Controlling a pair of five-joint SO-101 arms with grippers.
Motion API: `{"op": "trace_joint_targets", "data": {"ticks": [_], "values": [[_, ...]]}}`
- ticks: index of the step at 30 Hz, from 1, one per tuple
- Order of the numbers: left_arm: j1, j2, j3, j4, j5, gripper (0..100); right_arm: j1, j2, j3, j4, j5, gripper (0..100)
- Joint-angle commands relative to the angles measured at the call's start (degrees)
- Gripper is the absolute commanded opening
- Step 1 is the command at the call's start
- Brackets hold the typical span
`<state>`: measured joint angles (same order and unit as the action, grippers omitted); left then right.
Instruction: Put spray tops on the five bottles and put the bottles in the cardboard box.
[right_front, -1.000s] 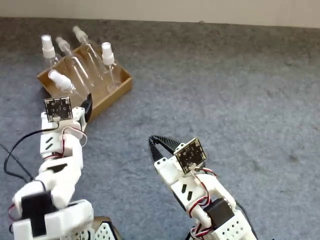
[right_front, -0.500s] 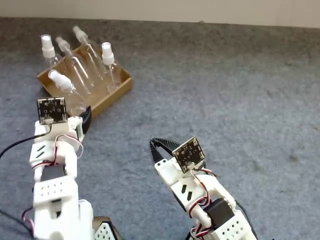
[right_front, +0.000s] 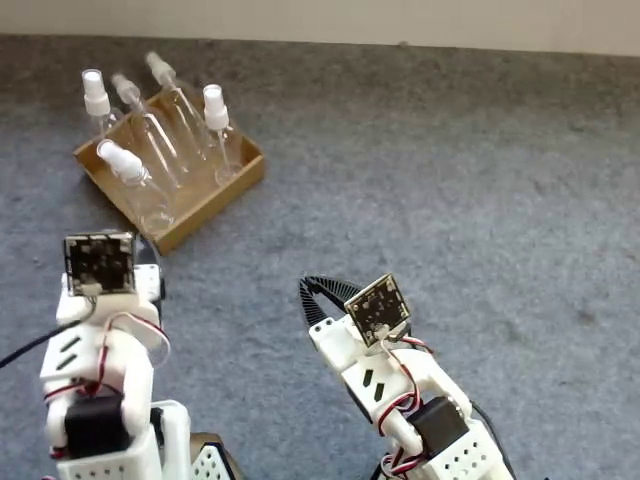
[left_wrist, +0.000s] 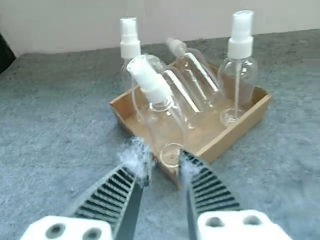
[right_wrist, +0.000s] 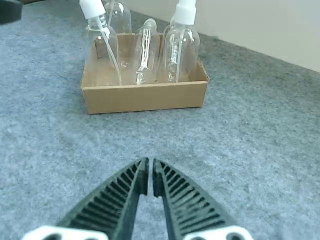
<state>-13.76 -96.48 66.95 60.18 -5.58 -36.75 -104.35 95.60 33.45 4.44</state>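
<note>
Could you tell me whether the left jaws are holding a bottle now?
No, the left jaws are nearly shut and empty, just before the cardboard box.

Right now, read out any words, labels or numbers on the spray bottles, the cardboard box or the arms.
No text can be read. The clear spray bottles carry no labels, the cardboard box is plain on the walls in view, and anything printed on the arms' circuit boards is too small to read.
</note>
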Motion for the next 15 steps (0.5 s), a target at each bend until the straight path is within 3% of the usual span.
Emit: {"op": "trace_joint_targets", "data": {"ticks": [1,10,15], "values": [[6.46,-1.10,-7.96,5.98,-0.53,1,0.75,-0.57,5.67,0.22,0.79,1.9],[8.84,-1.36,-13.85,15.38,-0.44,1,0.75,-0.57,5.67,0.22,0.79,1.9],[17.19,-1.36,-14.37,20.13,-0.44,1,0.75,-0.48,5.67,0.22,0.79,1.9]]}}
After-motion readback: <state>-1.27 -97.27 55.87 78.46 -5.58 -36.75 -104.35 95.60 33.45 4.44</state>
